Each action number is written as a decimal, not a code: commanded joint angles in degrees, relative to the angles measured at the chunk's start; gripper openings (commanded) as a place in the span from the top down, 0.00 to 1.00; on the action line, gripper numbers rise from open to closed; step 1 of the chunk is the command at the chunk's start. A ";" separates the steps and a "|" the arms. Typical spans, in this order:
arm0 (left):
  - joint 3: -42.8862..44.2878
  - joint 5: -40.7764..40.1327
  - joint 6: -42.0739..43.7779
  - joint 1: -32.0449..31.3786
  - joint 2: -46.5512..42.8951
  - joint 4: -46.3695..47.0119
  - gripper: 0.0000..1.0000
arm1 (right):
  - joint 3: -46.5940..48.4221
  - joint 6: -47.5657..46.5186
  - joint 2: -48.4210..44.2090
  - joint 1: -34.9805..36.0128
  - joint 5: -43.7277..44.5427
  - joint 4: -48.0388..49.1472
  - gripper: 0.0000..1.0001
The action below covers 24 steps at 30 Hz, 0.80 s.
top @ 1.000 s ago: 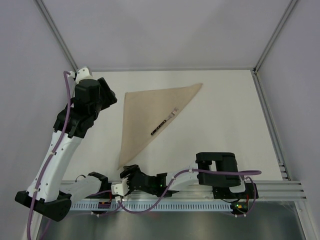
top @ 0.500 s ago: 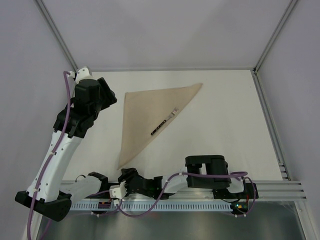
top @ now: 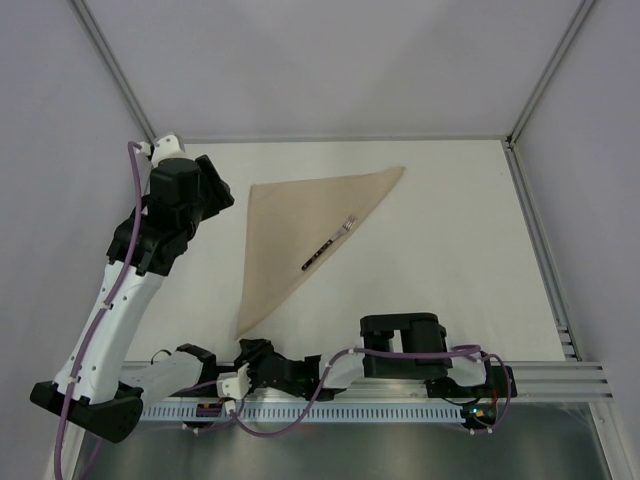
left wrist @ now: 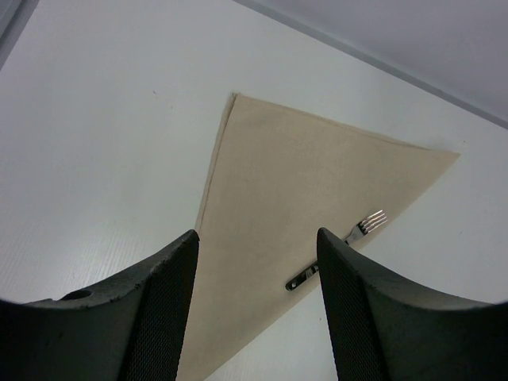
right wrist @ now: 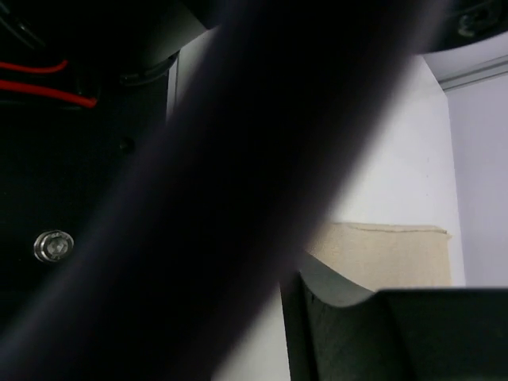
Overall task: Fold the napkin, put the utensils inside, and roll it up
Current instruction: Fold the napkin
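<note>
The tan napkin (top: 300, 225) lies folded into a triangle in the middle of the table; it also shows in the left wrist view (left wrist: 294, 198). A fork (top: 328, 243) with a dark handle lies on the napkin's right edge, prongs pointing far right, also in the left wrist view (left wrist: 349, 242). My left gripper (top: 222, 195) is open and empty, held up left of the napkin's far left corner (left wrist: 254, 238). My right gripper (top: 248, 352) sits low at the table's near edge, just below the napkin's near corner. A dark cable covers most of the right wrist view; one finger (right wrist: 381, 333) and a strip of napkin (right wrist: 381, 254) show.
Metal frame posts stand at the far corners (top: 120, 80). A slotted rail (top: 400, 410) runs along the near edge behind the arm bases. The left arm's purple cable (top: 110, 290) hangs along its links. White table (top: 460, 250) lies right of the napkin.
My right arm has folded and shifted left along the near edge, its gripper sliding slightly left and lower. The left arm, napkin and fork have not moved.
</note>
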 commanded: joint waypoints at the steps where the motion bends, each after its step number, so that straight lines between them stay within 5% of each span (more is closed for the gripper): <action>1: 0.63 -0.18 2.06 0.32 -0.02 -0.26 0.33 | 2.15 -0.33 1.44 0.34 0.82 3.96 0.62; 14: -0.34 0.17 2.15 0.32 0.25 0.36 0.33 | 2.94 4.23 -0.66 -1.06 -0.76 -0.24 0.99; 24: -1.83 0.70 2.06 0.67 0.86 1.32 0.33 | 9.88 15.92 -5.32 -6.86 -6.56 -16.42 0.99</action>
